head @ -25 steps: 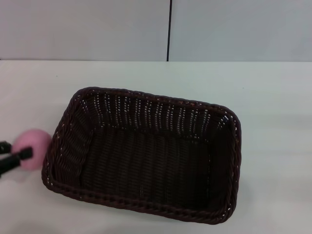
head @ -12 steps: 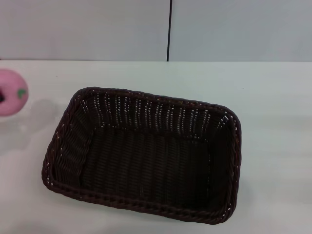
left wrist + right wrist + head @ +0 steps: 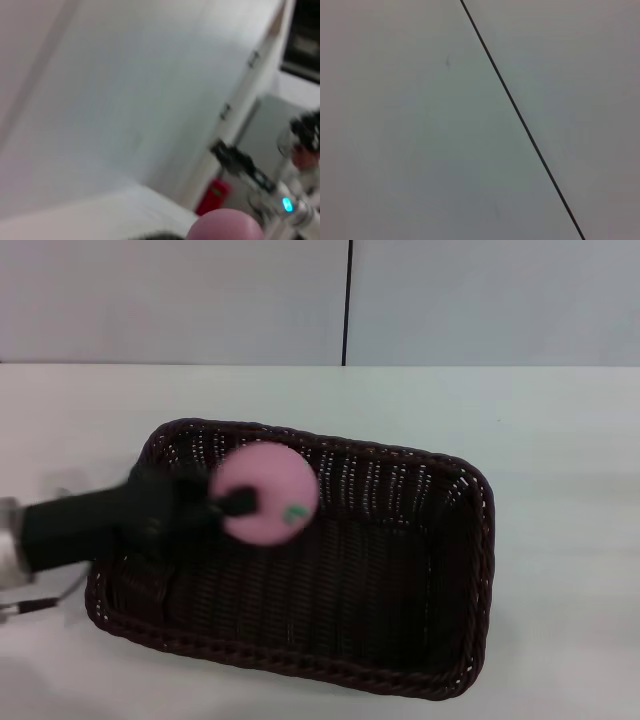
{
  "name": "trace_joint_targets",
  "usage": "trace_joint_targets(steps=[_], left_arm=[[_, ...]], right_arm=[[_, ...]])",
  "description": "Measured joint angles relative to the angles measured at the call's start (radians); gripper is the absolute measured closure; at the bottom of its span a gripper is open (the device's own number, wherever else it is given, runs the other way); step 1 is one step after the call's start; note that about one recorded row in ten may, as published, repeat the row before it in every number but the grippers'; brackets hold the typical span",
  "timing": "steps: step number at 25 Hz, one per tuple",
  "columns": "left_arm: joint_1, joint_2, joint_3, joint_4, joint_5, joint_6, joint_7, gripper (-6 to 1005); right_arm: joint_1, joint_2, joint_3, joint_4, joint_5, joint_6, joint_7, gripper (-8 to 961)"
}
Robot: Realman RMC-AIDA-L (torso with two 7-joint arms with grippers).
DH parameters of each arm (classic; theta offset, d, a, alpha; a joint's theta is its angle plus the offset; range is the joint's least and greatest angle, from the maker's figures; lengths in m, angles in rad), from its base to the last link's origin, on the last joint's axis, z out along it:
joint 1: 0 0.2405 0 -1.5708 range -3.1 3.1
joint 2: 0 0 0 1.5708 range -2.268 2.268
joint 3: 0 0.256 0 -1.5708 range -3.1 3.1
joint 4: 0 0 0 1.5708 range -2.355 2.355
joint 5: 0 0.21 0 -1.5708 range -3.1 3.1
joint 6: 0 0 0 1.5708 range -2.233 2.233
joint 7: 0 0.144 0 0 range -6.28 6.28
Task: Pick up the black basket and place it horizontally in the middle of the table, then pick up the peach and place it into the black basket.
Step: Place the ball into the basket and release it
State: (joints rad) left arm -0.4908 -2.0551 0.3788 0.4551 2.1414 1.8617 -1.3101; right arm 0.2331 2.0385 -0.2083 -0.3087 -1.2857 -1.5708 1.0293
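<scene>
Peach (image 3: 265, 493) first: we see it held in the air over the left half of the black basket (image 3: 430, 570), gripped by the left gripper (image 3: 240, 503), whose dark fingers close on its near side. We judge it is carried there so that it can drop straight into the open well, clear of the rim. It is a small, round, matte pink ball with a little green leaf mark facing us; in the left wrist view only its pink curved top (image 3: 225, 226) shows.

Under it, the basket lies with its long side across the table (image 3: 560, 440), roughly in the middle, which suits the placing asked for. We read its make as dark woven wicker: rounded corners, a braided rim, open slatted walls that let light through, a tight woven floor.

Around that, the tabletop is plain, smooth white, meeting a pale grey wall (image 3: 480, 300) with one dark vertical seam. Our right gripper is in sight only in the left wrist view.
</scene>
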Motion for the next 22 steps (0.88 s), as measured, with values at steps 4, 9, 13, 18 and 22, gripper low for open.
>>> trace_joint_targets(steps=[4,9,13,18,22], left_arm=[[-0.018,-0.007,0.046,-0.011,-0.006,-0.043,-0.014,783],[-0.016,-0.004,0.031,-0.012,-0.017,-0.048,-0.014,686],[-0.006,-0.001,0.029,-0.007,-0.032,-0.048,-0.008,510],[0.002,0.000,0.027,-0.002,-0.037,-0.048,-0.005,367],[0.037,0.007,-0.043,0.003,-0.097,-0.044,0.018,199]], right_arm=[[0.000,0.000,0.000,0.009,-0.001,0.000,-0.003,451],[-0.003,0.000,0.000,0.013,-0.001,0.000,-0.011,451],[-0.004,0.000,0.000,0.016,-0.001,0.000,-0.012,451],[-0.001,0.000,0.000,0.016,-0.001,0.000,-0.012,451],[0.001,0.000,0.000,0.016,-0.001,-0.002,-0.012,451]])
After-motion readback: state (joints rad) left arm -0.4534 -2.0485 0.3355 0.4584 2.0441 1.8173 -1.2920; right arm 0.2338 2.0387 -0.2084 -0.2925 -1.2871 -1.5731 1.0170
